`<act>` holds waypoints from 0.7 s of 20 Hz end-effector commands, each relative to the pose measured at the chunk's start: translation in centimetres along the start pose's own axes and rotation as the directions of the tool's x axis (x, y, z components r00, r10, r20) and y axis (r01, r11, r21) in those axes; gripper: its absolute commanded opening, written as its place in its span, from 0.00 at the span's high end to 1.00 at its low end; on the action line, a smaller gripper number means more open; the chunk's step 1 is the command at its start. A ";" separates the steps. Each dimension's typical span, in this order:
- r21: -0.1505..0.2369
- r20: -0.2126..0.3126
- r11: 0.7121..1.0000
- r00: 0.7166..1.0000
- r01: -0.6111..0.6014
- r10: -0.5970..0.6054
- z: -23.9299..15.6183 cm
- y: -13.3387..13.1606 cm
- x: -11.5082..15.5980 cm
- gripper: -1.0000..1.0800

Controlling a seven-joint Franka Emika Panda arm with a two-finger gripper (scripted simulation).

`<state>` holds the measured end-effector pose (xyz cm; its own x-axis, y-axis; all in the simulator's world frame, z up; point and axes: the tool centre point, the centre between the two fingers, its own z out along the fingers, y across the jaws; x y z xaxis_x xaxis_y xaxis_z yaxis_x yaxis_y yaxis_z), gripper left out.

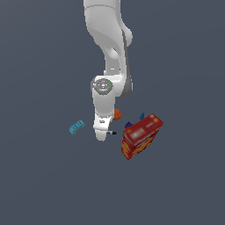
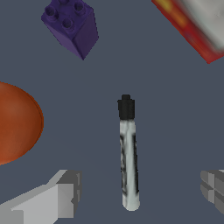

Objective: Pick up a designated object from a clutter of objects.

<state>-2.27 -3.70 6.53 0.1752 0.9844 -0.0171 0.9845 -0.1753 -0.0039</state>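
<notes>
The gripper (image 2: 140, 192) was spread wide, its two grey fingers (image 2: 63, 194) standing on either side of the marker (image 2: 129, 162) with clear gaps between each finger and the pen's body; nothing was held. The marker lay flat on the dark grey counter (image 2: 175, 113), a slim light grey barrel streaked with black and ending in a black cap that pointed away from the fingers. In the wrist view it sat roughly midway between the fingers, a little nearer the one on the orange ball's side.

The orange ball (image 2: 15, 124) rested near the marker without touching it. A purple toy brick (image 2: 72, 26) with studs on top stood beyond the cap end, well apart from the pen. The corner of the red and yellow box (image 2: 192, 30) showed on the other side, also apart from the marker.

In the exterior view the white arm (image 1: 107, 48) reached straight down over the clutter, the gripper (image 1: 102, 132) low above the counter, and the marker's dark tip (image 1: 112, 132) poked out just at its side. The red box (image 1: 141, 136) lay tilted toward the exterior view's right, with the purple brick (image 1: 128, 125) and a small blue piece (image 1: 141, 116) by its upper edge. The ball (image 1: 117, 114) peeked out behind the wrist. A cyan brick (image 1: 77, 127) lay alone toward the exterior view's left, well apart from the rest.
</notes>
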 end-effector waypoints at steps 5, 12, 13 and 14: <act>-0.005 -0.017 0.999 0.999 0.051 -0.051 0.5 -0.2 0.4 0.04; -0.004 -0.015 0.999 0.999 0.048 -0.048 1.3 -0.3 0.4 0.04; -0.003 -0.015 0.999 0.999 0.048 -0.048 1.6 -0.3 0.4 0.04; -0.003 -0.015 0.999 0.999 0.048 -0.048 2.0 -0.3 0.4 0.04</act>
<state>-2.44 -3.30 5.04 0.1281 0.9918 -0.0017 0.9918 -0.1281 -0.0003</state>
